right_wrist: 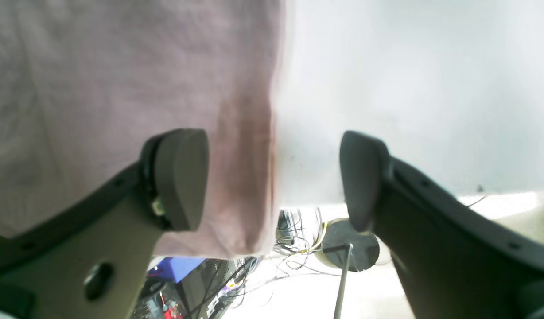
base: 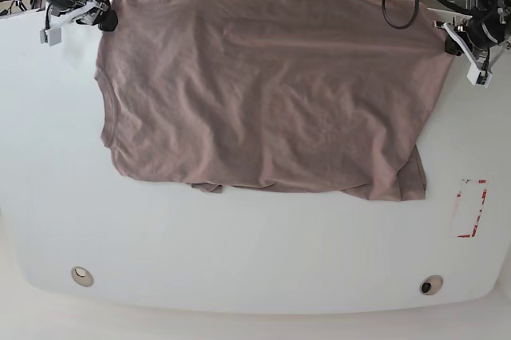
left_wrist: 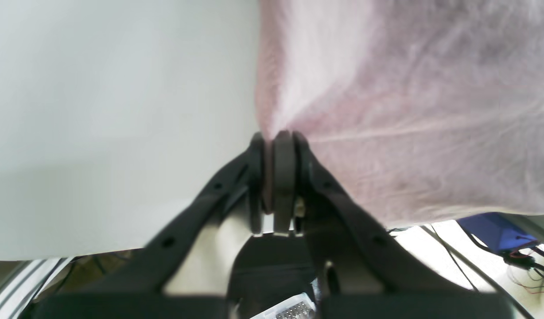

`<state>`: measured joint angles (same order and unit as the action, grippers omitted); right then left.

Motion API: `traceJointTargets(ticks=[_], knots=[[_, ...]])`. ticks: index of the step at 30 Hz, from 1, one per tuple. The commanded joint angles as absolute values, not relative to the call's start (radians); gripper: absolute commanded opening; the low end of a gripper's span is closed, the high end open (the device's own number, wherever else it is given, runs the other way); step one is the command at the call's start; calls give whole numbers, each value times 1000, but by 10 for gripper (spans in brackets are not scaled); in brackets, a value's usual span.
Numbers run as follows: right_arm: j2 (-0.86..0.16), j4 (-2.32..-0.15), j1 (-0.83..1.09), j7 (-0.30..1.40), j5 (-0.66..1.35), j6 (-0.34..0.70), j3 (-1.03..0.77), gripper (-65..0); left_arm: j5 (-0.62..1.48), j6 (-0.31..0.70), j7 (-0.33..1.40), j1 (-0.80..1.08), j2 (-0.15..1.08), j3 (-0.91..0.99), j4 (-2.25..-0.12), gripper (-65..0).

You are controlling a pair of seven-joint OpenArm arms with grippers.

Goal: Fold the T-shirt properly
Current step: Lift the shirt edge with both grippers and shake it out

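The mauve-pink T-shirt [base: 263,85] lies spread and wrinkled across the far half of the white table [base: 239,252], with a lower layer showing at its front right corner. In the base view my left gripper [base: 451,43] is at the shirt's far right corner. In the left wrist view this left gripper [left_wrist: 272,137] is shut on the edge of the T-shirt [left_wrist: 409,110]. My right gripper [base: 108,19] is at the far left corner. In the right wrist view it [right_wrist: 272,177] stands open astride the edge of the T-shirt [right_wrist: 99,66], one finger [right_wrist: 181,177] over cloth, the other over bare table.
A red-and-white marker [base: 469,208] lies on the table at the right. Two small round fittings [base: 81,276] [base: 431,285] sit near the front edge. Cables and gear [right_wrist: 294,252] hang behind the table's far edge.
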<state>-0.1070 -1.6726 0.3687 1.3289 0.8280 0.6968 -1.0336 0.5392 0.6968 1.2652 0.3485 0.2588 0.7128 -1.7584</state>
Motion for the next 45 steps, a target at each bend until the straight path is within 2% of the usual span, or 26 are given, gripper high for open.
traceJointTargets(ticks=[1, 18, 19, 24, 25, 32, 39, 45], knots=[[-111, -1682, 381, 1314, 840, 698, -1040, -212, 547, 698, 1254, 349, 274, 720, -1774, -642], [7, -1684, 429, 1308, 840, 698, -911, -219, 547, 698, 1254, 346, 274, 720, -1776, -642], [7, -1685, 427, 1308, 840, 698, -909, -241, 547, 698, 1254, 346, 274, 720, -1778, -642], [2, -1687, 429, 1308, 840, 698, -911, -621, 547, 698, 1254, 344, 275, 720, -1779, -643], [1, -1687, 429, 1308, 840, 698, -911, -650, 547, 698, 1254, 344, 275, 720, -1779, -643], [-21, -1693, 430, 1308, 848, 698, -912, -650, 550, 698, 1251, 343, 275, 719, -1781, -644], [-44, -1854, 423, 1308, 848, 698, -912, -650, 549, 698, 1256, 309, 275, 743, -1906, -644], [-61, -1939, 318, 1314, 848, 698, -909, -650, 553, 698, 1271, 214, 271, 742, -1969, -644]])
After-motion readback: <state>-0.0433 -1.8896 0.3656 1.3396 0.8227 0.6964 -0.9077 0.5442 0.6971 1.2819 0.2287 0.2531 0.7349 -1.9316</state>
